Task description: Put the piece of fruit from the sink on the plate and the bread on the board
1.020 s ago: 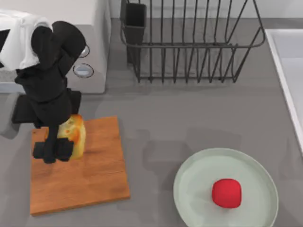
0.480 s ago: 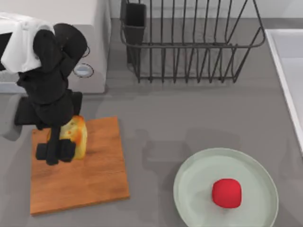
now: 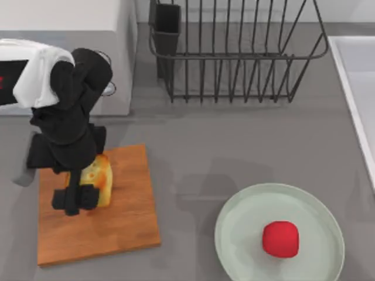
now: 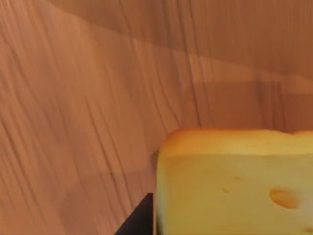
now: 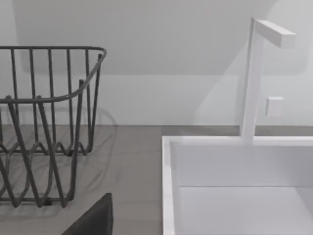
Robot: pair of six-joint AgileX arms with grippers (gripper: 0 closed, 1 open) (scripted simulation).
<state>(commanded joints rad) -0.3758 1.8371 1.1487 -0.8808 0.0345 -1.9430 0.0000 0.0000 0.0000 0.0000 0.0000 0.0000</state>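
Left pincer (image 3: 76, 199) is clamped on the bread (image 3: 99, 181) right over the board (image 3: 117, 216), w/ bread hanging just off the wood, so next move is prob straight down & let go

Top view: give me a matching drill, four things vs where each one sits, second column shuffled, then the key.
Things:
1. bread
2. piece of fruit
3. sink
4. dish rack

Places:
A. at the table's right edge
B. on the plate
C. at the back of the table, middle
D. on the board, at the left gripper

Pairs: 1-D, 2-B, 3-A, 4-C
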